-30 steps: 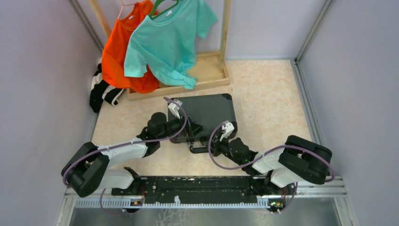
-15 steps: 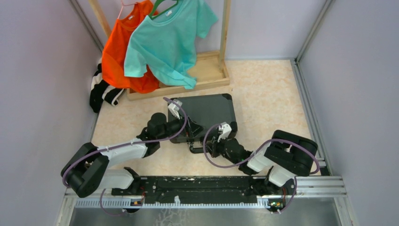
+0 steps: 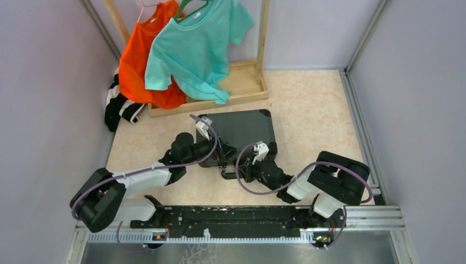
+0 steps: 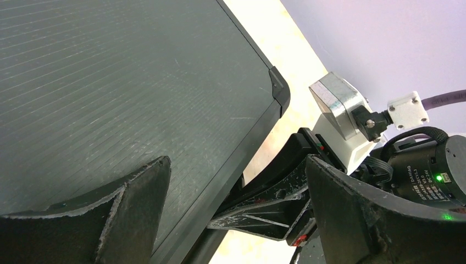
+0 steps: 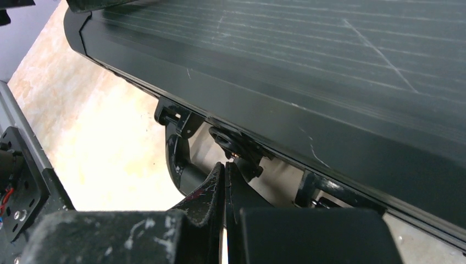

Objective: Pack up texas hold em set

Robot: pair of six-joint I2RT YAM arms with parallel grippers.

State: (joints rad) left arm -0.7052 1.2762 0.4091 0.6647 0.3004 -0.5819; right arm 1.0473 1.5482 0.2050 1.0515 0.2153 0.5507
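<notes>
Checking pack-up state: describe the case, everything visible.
The case is black, hard, ribbed and scuffed, with corner caps. It lies flat and closed on the table, handle on the near side. The open left claw straddles its front edge; the shut right claw points at a fitting by the handle.

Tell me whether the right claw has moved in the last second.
Yes. The right claw slid slightly left along the near edge of the black briefcase, which stayed put.
</notes>
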